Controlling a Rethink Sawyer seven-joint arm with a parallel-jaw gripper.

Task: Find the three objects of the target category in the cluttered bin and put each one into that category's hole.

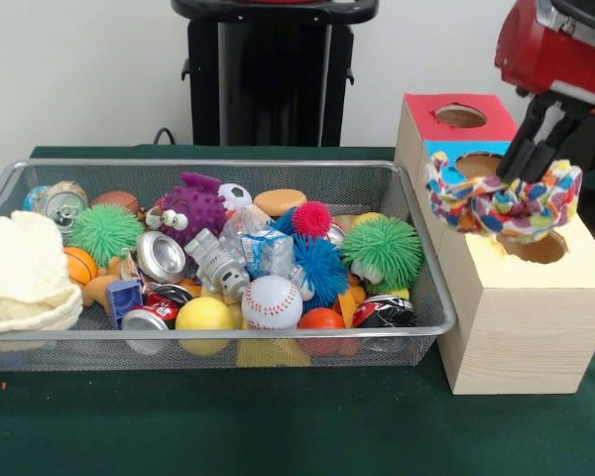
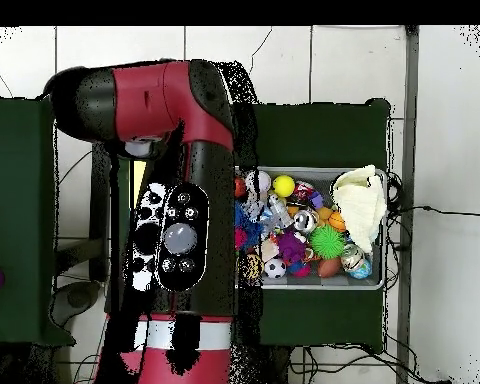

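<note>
Gripper (image 1: 535,164) hanging over the wooden box (image 1: 521,317) at the 3 o'clock side of the front view, black fingers clenched on a multicoloured scrunchie (image 1: 501,203) of patterned cloth. Scrunchie draped just above the box top, over the nearest hole (image 1: 533,246), in the yellow patch; whether cloth touches wood is hard to say from here. Behind it, toward 12 o'clock, a blue patch with its own hole (image 1: 479,164), then a red patch with a third hole (image 1: 460,116). Wire mesh bin (image 1: 416,213) just beside the box, at its 9 o'clock, heaped with clutter. Inside: a cream cloth (image 1: 20,273) bunched at the bin's 9 o'clock end, a green spiky ball (image 1: 104,233) beside it, a purple spiky toy with goggle eyes (image 1: 190,206) toward 12 o'clock, a baseball (image 1: 272,301) and a yellow ball (image 1: 204,315) toward 6 o'clock, a blue spiky ball (image 1: 319,270) near the middle, a second green spiky ball (image 1: 382,250) at the 3 o'clock end, a crushed can (image 1: 161,258) between the first green ball and the middle. From overhead, red and black arm (image 2: 174,180) covering most of the box, bin seen at its 3 o'clock on the green table (image 2: 324,130), cream cloth at the bin's 2 o'clock corner.
</note>
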